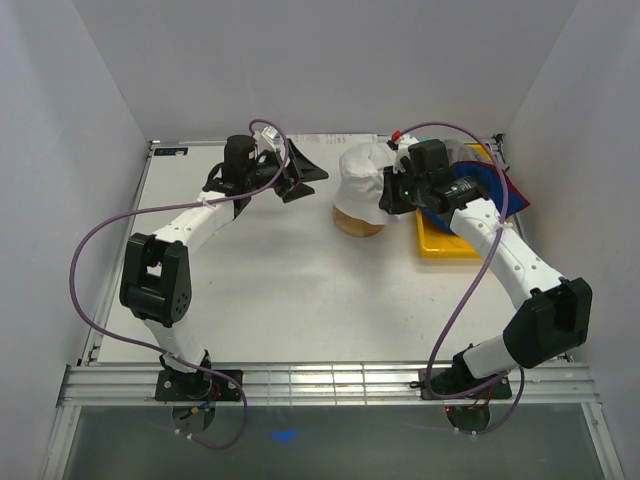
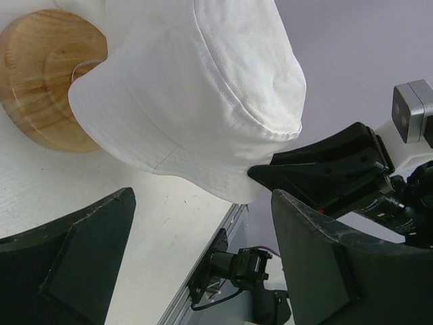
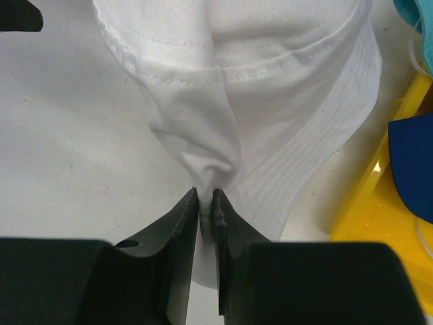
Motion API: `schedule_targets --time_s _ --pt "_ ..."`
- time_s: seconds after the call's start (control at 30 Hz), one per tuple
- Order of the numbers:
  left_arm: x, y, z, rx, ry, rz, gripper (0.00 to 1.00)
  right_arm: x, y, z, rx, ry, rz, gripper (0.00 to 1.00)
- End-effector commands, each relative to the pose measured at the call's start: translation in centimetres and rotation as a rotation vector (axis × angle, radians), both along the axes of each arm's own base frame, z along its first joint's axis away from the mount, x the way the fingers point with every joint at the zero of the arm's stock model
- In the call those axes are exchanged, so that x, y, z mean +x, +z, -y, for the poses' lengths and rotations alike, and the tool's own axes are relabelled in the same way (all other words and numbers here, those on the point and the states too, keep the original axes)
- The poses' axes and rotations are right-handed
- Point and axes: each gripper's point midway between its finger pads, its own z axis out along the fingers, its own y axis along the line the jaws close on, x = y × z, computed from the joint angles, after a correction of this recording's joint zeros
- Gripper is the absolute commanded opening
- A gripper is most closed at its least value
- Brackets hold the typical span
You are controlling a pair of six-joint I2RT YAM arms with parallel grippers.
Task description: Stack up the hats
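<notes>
The white hat (image 1: 363, 178) hangs partly over the wooden stand (image 1: 357, 223), covering its top. My right gripper (image 3: 206, 203) is shut on a pinched fold of this hat (image 3: 270, 81) at its right side. My left gripper (image 1: 296, 176) is open and empty, to the left of the hat and apart from it. In the left wrist view the hat (image 2: 196, 88) drapes beside the stand (image 2: 40, 74). The blue hat (image 1: 483, 185) lies on the yellow tray (image 1: 447, 243), with the dark red hat (image 1: 518, 196) under its right edge. A teal hat (image 3: 416, 17) shows at the right wrist view's top right corner.
The yellow tray (image 3: 365, 203) lies close to the right of the stand, with the blue hat (image 3: 413, 162) in it. White walls enclose the table on the left, back and right. The table's front edge has a metal rail (image 2: 203, 277).
</notes>
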Motion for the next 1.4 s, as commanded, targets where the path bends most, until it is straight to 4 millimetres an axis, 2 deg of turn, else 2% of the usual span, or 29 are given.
schedule_targets --time_s 0.0,0.07,0.23,0.33,0.5,0.53,0.57,0.63,0.67,0.73,0.77,0.87,0.9,1.03,1.2,1.37 --pt "0.2 -0.4 0.0 0.013 0.004 0.014 0.92 0.6 1.8 0.0 0.036 -0.008 0.077 0.23" --pt "0.2 -0.6 0.1 0.016 0.004 0.011 0.91 0.4 1.8 -0.1 0.044 0.001 0.079 0.31" --pt "0.4 -1.2 -0.1 0.036 0.006 0.007 0.9 -0.4 1.3 -0.4 0.047 0.042 0.075 0.6" --pt "0.4 -1.5 -0.1 0.043 0.007 0.002 0.89 -0.6 1.4 -0.1 0.042 0.04 0.083 0.67" --pt "0.6 -1.9 -0.1 0.05 0.009 0.003 0.87 -0.5 3.8 0.0 0.063 0.028 0.126 0.75" --pt "0.6 -1.8 -0.1 0.051 0.009 0.005 0.85 -0.2 4.1 0.0 0.062 0.019 0.127 0.75" --pt "0.6 -2.1 -0.1 0.054 0.009 0.003 0.84 0.1 5.2 0.0 0.07 0.006 0.139 0.76" --pt "0.8 -2.3 -0.1 0.059 0.013 0.002 0.82 1.1 5.3 0.3 0.048 -0.036 0.134 0.77" --pt "0.8 -2.7 -0.1 0.061 0.012 -0.006 0.8 1.8 6.7 0.4 0.057 -0.057 0.158 0.77" --pt "1.1 -3.1 -0.2 0.071 0.022 -0.008 0.79 3.1 6.2 0.4 0.046 -0.096 0.129 0.77" --pt "1.2 -3.7 -0.2 0.082 0.026 -0.012 0.78 3.7 7.6 0.2 0.059 -0.105 0.151 0.75" --pt "1.5 -5.2 -0.3 0.107 0.038 -0.05 0.72 5.3 6.8 -0.6 0.057 -0.109 0.12 0.67" --pt "1.6 -6.0 -0.4 0.114 0.04 -0.063 0.71 5.6 7.3 -0.9 0.065 -0.103 0.121 0.65" --pt "2.1 -7.3 -0.3 0.132 0.056 -0.08 0.68 6.6 5.9 -1.9 0.062 -0.086 0.077 0.6" --pt "2.7 -8.6 0.0 0.151 0.069 -0.098 0.62 6.5 5.0 -2.6 0.06 -0.061 0.058 0.53" --pt "3.1 -10.4 0.1 0.168 0.085 -0.134 0.52 6.1 4.9 -3.0 0.04 -0.042 0.066 0.53"
